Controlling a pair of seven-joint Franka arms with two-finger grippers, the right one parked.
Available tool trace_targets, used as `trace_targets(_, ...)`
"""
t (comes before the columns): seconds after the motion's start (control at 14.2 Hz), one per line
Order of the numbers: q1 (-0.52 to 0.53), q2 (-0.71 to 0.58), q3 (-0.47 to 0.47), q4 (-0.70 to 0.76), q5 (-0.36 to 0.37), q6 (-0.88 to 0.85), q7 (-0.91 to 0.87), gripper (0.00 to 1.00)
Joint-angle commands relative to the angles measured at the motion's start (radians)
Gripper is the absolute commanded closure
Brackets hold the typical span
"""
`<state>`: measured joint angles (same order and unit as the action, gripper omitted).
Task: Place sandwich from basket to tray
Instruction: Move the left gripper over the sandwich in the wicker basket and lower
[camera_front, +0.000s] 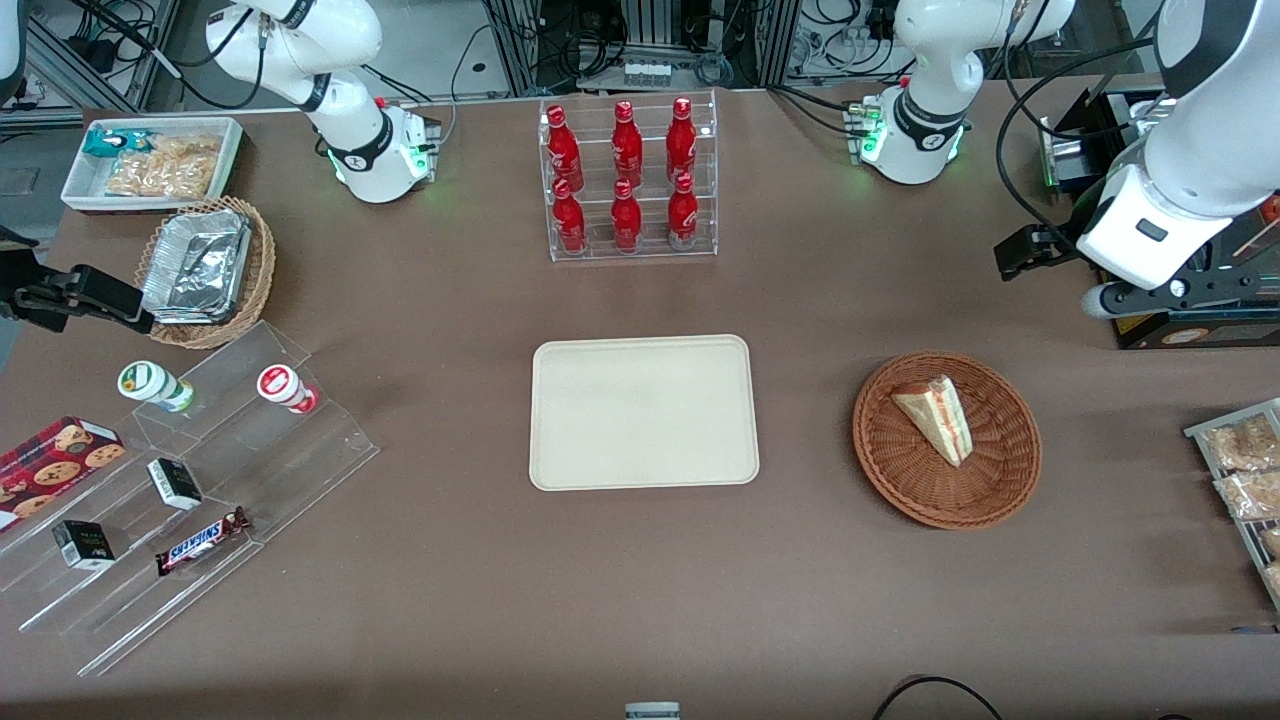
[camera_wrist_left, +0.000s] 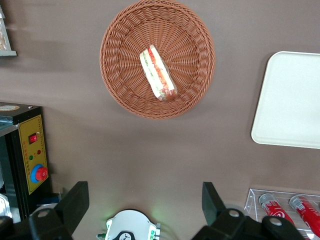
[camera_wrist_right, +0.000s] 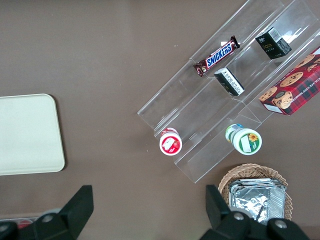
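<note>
The sandwich (camera_front: 935, 417) (camera_wrist_left: 158, 72), a pale wedge with a red-pink filling stripe, lies in the round reddish-brown wicker basket (camera_front: 900, 480) (camera_wrist_left: 120, 75). The cream tray (camera_front: 640, 410) (camera_wrist_left: 292, 100) lies flat beside the basket, toward the parked arm's end, with nothing on it. My left gripper (camera_front: 1015, 258) (camera_wrist_left: 144, 200) hangs raised above the table, farther from the front camera than the basket and a little toward the working arm's end. It is open, with nothing between its fingers (camera_wrist_left: 75, 200).
An acrylic rack of red bottles (camera_front: 628, 180) stands farther back than the tray. A black control box (camera_front: 1190, 330) (camera_wrist_left: 30, 160) and bagged snacks (camera_front: 1245, 470) sit near the working arm. An acrylic stepped shelf (camera_front: 180, 480) and a tan basket of foil trays (camera_front: 205, 270) lie toward the parked arm's end.
</note>
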<state>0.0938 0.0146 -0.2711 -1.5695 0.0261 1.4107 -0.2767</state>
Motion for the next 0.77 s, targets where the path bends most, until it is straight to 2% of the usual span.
trace_targets(0.0, 0.02, -0.024, -0.013, -0.024, -0.012, 0.011, 0.016, 0.0)
trace_targets(0.14, 0.02, -0.018, -0.013, -0.062, -0.009, 0.023, 0.013, 0.0)
trace_targets(0.28, 0.021, -0.016, -0.01, -0.171, -0.008, 0.112, 0.011, 0.0)
trace_targets(0.56, 0.024, 0.01, -0.008, -0.453, -0.008, 0.503, -0.018, 0.0)
trace_targets(0.7, 0.023, 0.04, -0.008, -0.545, -0.008, 0.667, -0.109, 0.0)
